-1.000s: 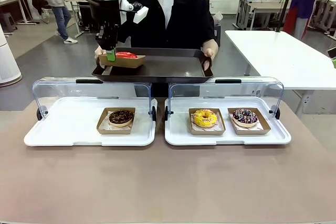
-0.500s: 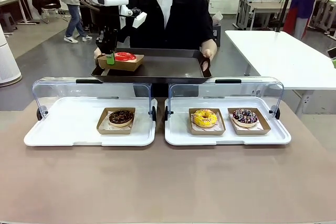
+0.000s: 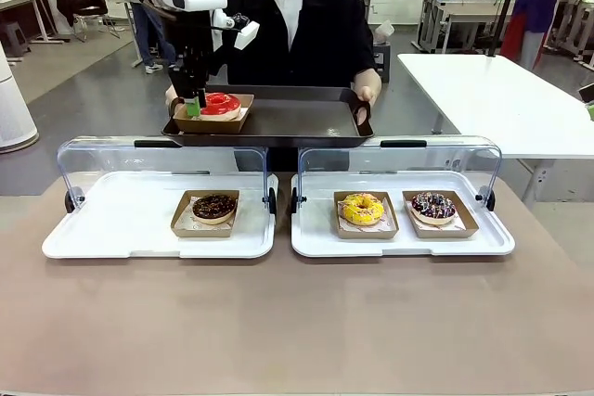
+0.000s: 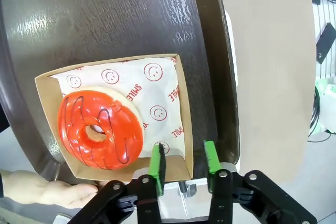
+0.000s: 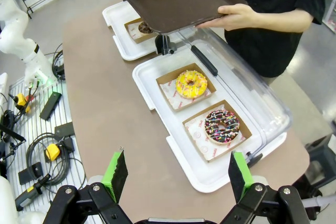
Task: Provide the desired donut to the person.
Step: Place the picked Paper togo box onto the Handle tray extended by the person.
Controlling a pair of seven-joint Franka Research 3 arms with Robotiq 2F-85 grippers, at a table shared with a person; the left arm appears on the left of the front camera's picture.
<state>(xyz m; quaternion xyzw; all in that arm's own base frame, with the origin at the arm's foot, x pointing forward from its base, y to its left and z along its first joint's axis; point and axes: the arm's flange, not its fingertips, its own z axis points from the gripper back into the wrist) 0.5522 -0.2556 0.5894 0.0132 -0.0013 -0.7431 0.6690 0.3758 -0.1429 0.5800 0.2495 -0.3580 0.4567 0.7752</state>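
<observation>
A red-glazed donut (image 3: 220, 102) lies in a brown cardboard box (image 3: 209, 118) on the left end of a dark tray (image 3: 297, 122). The person (image 3: 306, 25) in a black top holds that tray with both hands beyond the table's far edge. My left gripper (image 3: 193, 107) hangs over the box's left rim. In the left wrist view the left gripper (image 4: 182, 160) is open. Its green fingers straddle the wall of the box (image 4: 168, 93) beside the donut (image 4: 100, 129) without pinching it. My right gripper (image 5: 178, 174) is open, high over the table's right side.
Two white display trays (image 3: 139, 229) with raised clear lids sit side by side on the brown table. The left one holds a chocolate donut (image 3: 214, 207). The right one holds a yellow donut (image 3: 362, 208) and a sprinkled donut (image 3: 433, 205). A white table (image 3: 501, 99) stands at the back right.
The left gripper's jaws have parted from the box wall. The box with the red donut has settled flat onto the person's tray.
</observation>
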